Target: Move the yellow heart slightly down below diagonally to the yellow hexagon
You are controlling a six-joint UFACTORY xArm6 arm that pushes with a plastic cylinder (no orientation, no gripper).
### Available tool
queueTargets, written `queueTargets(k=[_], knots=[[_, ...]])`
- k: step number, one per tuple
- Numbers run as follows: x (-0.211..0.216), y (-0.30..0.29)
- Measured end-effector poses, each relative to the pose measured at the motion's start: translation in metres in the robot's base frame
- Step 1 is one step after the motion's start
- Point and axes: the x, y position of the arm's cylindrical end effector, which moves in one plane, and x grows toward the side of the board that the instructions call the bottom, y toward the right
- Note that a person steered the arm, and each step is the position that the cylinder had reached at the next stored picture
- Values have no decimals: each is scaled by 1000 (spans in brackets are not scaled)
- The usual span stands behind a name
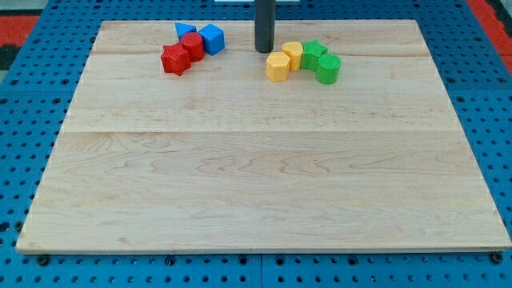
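Two yellow blocks sit near the view's top, right of centre. The left one (278, 66) looks like the hexagon. The one just up and right of it (293, 54) looks like the heart; the shapes are hard to make out. They touch. My tip (264, 50) rests on the board just left of the upper yellow block and above the lower one, a small gap away.
Two green blocks (314, 54) (328, 69) crowd against the yellow ones on their right. At the view's top left a red star (175, 59), a red block (192, 45), a blue cube (212, 38) and a blue block (185, 31) cluster. The wooden board (256, 184) lies on a blue pegboard.
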Motion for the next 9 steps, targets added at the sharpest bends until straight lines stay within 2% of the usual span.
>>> queueTargets(k=[4, 6, 7, 8, 9], knots=[[2, 1], [-13, -1], [-32, -19], [-20, -36], [-2, 27]])
